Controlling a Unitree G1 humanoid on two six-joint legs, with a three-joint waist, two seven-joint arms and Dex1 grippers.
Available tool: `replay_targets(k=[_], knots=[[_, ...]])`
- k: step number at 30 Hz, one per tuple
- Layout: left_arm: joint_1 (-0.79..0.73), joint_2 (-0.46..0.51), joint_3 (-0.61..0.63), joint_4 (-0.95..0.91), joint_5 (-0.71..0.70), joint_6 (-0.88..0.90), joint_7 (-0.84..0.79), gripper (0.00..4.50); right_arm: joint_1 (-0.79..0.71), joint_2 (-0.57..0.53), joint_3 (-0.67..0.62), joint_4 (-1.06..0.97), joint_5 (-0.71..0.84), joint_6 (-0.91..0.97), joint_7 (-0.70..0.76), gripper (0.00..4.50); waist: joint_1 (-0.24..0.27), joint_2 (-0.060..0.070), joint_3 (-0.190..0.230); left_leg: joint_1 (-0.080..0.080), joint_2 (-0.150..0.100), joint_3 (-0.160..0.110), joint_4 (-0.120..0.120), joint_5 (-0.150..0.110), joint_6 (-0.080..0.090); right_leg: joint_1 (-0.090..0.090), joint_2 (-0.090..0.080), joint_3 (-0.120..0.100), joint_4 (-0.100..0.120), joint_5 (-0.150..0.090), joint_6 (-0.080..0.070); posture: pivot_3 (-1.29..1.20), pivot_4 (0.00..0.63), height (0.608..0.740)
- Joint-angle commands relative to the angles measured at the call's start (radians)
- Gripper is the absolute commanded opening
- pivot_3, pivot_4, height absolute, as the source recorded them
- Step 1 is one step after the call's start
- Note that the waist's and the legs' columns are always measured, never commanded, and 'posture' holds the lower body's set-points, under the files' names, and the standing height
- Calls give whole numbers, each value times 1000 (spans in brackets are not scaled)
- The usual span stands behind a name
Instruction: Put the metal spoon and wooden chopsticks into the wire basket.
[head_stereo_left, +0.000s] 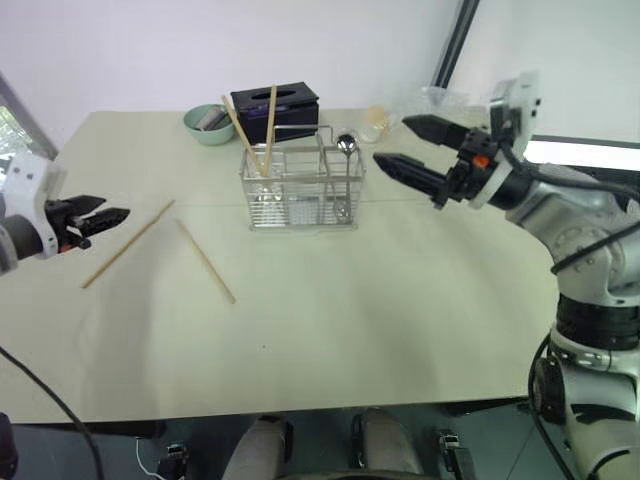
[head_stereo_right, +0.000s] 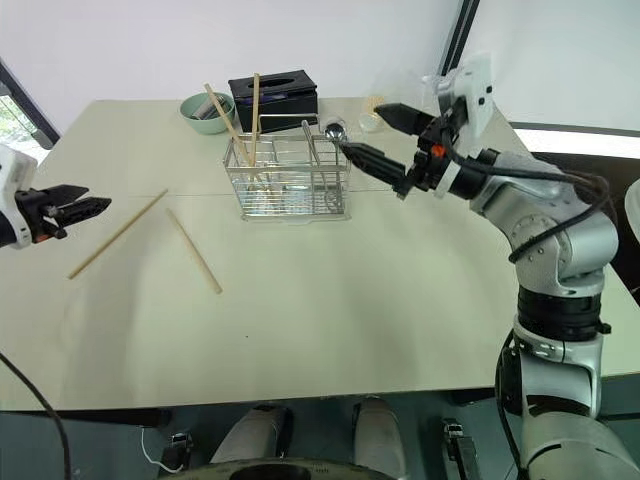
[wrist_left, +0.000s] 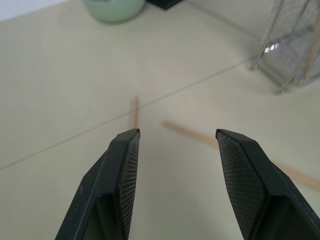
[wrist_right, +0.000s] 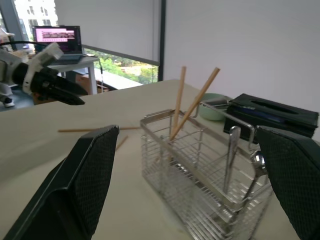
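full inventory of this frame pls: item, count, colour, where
wire basket: 1, silver, table centre-back
wooden chopsticks in the basket: 2, light tan, leaning in its left compartment
wooden chopsticks on the table: 2, light tan, lying apart, left of the basket
metal spoons: 2, silver, standing in the basket's right end, one bowl up, the other handle up
tissue box: 1, black, behind the basket
bowl: 1, pale green, left of the tissue box
table: 1, cream
left gripper: open, empty, near the loose chopsticks
right gripper: open, empty, right of the basket

Green bowl (wrist_left: 111, 7) running off the left wrist frame's edge, wire basket (wrist_left: 295, 45) showing only a corner there, bowl contents (head_stereo_left: 208, 120) staying unreadable.
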Motion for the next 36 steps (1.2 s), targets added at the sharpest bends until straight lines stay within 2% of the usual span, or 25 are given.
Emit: replay_targets(k=[1, 7, 13, 19, 25, 28, 31, 36], knots=[[-37, 15, -5, 134, 48, -103, -71, 2537, 22, -12, -57, -64, 41, 29, -57, 4480, 3, 0, 0, 0, 0, 0, 0, 0, 0, 0, 0, 0, 0, 0, 0, 0, 150, 643], [-132, -26, -61, 407, 147, -241, -94, 2537, 66, -21, -107, -131, 111, 96, -139, 4480, 29, -2, -1, 0, 1, 0, 0, 0, 0, 0, 0, 0, -4, 0, 0, 0, 150, 643], [-224, -107, -101, 632, 242, -360, -32, 2537, 112, -68, -151, -178, 187, 175, -192, 4480, 49, -5, -3, 0, -1, 0, 1, 0, 0, 2, 0, -1, -6, 0, 0, 0, 150, 643], [-260, -172, -142, 751, 315, -404, -6, 2537, 62, -98, -147, -123, 192, 179, -231, 4480, 48, -5, -3, 0, 0, 0, 1, 0, 0, 2, 0, -1, -8, 2, 3, 0, 150, 643], [-286, -190, -190, 799, 382, -410, -35, 2537, 65, -95, -143, -106, 185, 160, -262, 4480, 51, -3, -5, 0, 0, 0, 1, 0, 0, 4, 0, -1, -8, 2, 4, 0, 150, 643], [-317, -190, -189, 818, 394, -408, -22, 1637, 80, -90, -144, -116, 188, 153, -274, 4500, 51, -1, -6, 0, -1, 0, 1, 0, 0, 4, -1, -1, -8, 3, 4, 0, 150, 643], [-339, -190, -179, 828, 394, -405, -21, 120, 88, -88, -147, -121, 193, 147, -284, 4500, 48, -2, -7, 0, 0, 0, 1, 0, 0, 3, 0, -1, -8, 3, 5, 0, 150, 643], [-364, -189, -161, 835, 390, -397, 3, 48, 100, -80, -151, -123, 190, 126, -303, 4500, 48, -2, -7, 0, 0, -1, 1, 0, 0, 3, 1, -1, -7, 3, 5, 0, 150, 643]])
